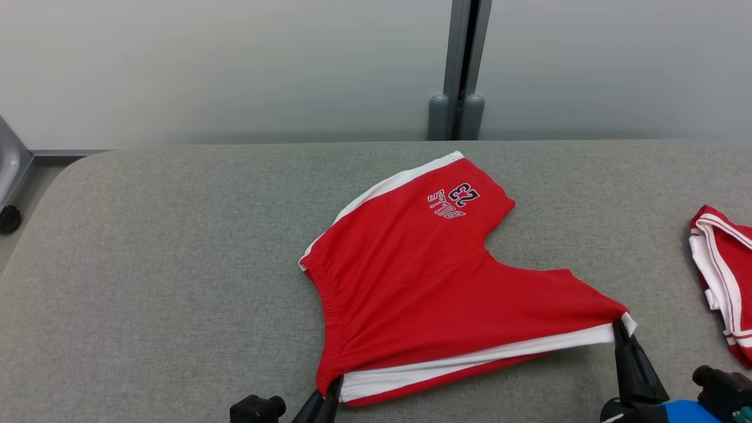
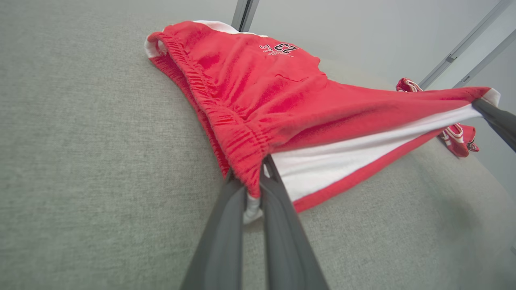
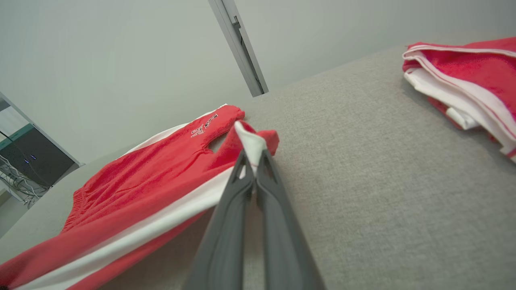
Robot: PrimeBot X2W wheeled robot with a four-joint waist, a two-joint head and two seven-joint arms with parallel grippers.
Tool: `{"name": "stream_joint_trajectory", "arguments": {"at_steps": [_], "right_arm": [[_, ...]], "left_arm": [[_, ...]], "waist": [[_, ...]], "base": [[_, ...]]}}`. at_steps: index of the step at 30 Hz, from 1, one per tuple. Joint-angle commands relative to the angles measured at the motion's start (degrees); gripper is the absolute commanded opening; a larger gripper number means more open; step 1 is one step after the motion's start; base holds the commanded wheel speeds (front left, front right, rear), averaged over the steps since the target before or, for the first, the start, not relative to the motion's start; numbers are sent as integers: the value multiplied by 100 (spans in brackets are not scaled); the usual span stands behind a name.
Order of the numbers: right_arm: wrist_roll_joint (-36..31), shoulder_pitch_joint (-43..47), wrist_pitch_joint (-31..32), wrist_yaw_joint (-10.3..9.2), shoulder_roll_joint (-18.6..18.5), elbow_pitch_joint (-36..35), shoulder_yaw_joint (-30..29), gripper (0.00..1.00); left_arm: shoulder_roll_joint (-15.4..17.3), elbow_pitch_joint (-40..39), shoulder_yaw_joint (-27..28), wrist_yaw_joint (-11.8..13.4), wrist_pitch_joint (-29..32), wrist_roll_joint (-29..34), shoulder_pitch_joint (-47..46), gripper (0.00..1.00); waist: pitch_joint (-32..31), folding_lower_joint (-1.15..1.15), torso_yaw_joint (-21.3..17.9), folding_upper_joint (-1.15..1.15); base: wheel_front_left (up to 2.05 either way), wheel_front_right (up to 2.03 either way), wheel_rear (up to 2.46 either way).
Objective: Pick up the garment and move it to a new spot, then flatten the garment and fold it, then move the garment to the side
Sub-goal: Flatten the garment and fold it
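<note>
Head view. Item: red shorts (image 1: 411,282). Handling: keep the near edge taut, carry both corners over together; layers pinched possibly both, unclear. Left gripper (image 1: 335,383) clamped on waistband corner, right gripper (image 1: 617,326) clamped on leg-hem corner; cloth spreads beyond both fingertips, on the grey table (image 1: 147,264).

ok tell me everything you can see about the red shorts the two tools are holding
The shorts are red soft knit with a gathered elastic waistband, white side stripes and a dark "Bulls 23" print on one leg. They lie spread on the grey table, legs splayed. The near edge is lifted taut: the left tool pinches the waistband corner, the right tool the leg hem corner.
</note>
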Motion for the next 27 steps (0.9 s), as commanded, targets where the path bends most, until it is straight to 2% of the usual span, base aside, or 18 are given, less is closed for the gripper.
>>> {"name": "stream_joint_trajectory", "arguments": {"at_steps": [1,6,10,20,27], "right_arm": [[49,18,-28,-2,-16,-146,-93,0],[59,-545,-28,-1,-119,-320,-75,0],[-52,-1365,-25,-1,-306,-80,142,0],[-538,-3907,-22,-1,-877,1382,615,0],[-920,-5042,-22,-1,-1089,2305,879,0]], "left_arm": [[92,-127,3,-3,-25,43,21,0],[90,-502,-58,-4,-25,6,-333,0],[4,-653,-130,-4,-25,10,-869,0],[-324,-473,52,-4,-24,-52,-2355,0],[-419,-219,181,-4,-24,-53,-3034,0]], "waist": [[14,2,26,0],[254,2,155,0],[615,2,314,0],[1691,2,839,0],[2219,2,1072,0]], "base": [[0,0,0],[0,0,0],[0,0,0],[0,0,0],[0,0,0]]}}
